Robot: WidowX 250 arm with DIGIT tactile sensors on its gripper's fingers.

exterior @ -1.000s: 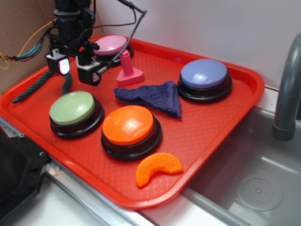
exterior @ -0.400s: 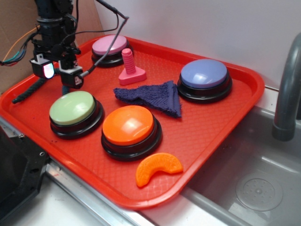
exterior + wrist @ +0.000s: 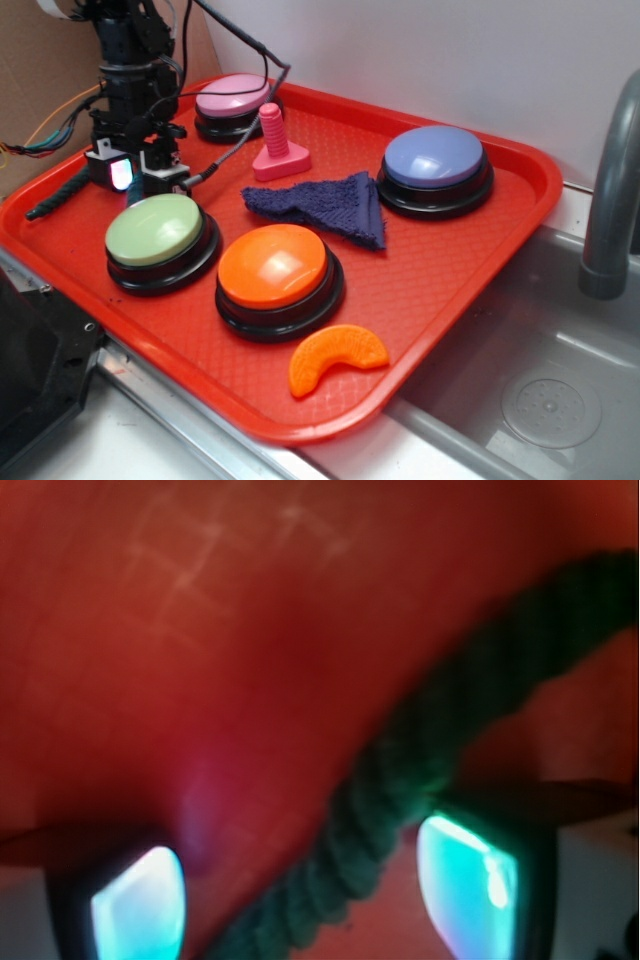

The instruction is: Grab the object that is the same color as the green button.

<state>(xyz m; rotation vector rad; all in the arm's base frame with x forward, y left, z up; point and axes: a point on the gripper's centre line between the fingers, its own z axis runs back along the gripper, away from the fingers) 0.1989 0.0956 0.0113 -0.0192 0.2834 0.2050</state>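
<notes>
Now the gripper (image 3: pixel 132 172) hangs straight down over the back left of the red tray (image 3: pixel 450 290), just behind the green button (image 3: pixel 153 228). Its two fingers (image 3: pixel 470 880) are spread apart. The dark green rope (image 3: pixel 420 750) lies flat on the tray right between them. It runs slantwise across the gap. Nothing is pinched yet, so I think squeezing comes next.
</notes>
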